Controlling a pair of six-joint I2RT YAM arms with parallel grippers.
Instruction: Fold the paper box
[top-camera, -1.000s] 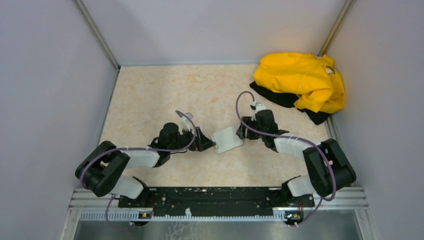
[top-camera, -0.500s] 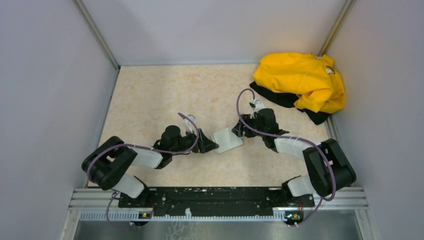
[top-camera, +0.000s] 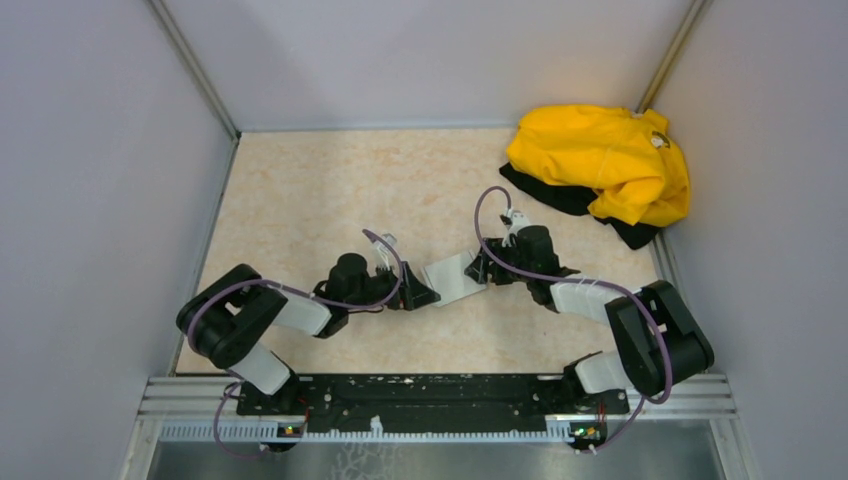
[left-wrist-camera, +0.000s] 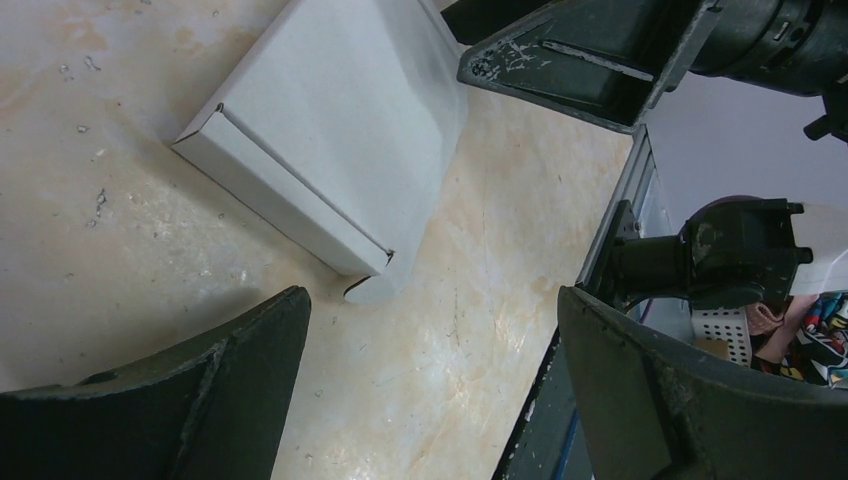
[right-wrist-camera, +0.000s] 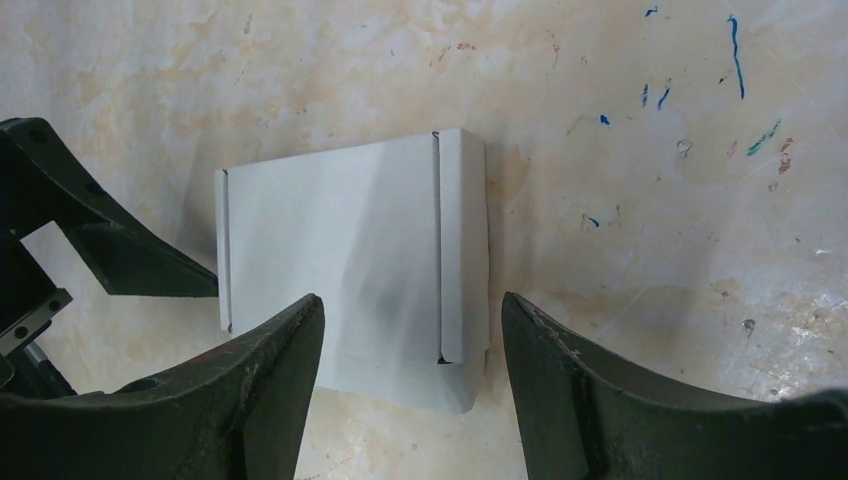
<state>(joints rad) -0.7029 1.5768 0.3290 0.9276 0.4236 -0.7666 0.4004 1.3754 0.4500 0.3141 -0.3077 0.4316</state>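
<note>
The beige marbled table (top-camera: 300, 200) sits between grey walls, and the paper box (top-camera: 452, 278) lies flat at its centre. The left gripper (top-camera: 418, 293) is spread wide and empty just left of the box. The right gripper (top-camera: 480, 268) hovers half-spread over its right edge, pinching nothing. We judge it best to pin one side, then press the protruding tab (right-wrist-camera: 455, 385) squarely in

This is a robotics lab test cell. Plain grey wall panels (top-camera: 420, 60), joined by aluminium corner posts (top-camera: 195, 70), enclose a beige marbled tabletop (top-camera: 300, 180) flecked with pen marks (right-wrist-camera: 735, 50). The cabled left arm (top-camera: 290, 315) and right arm (top-camera: 590, 295) are bolted to a black mounting rail (top-camera: 430, 392) at its near edge.
</note>
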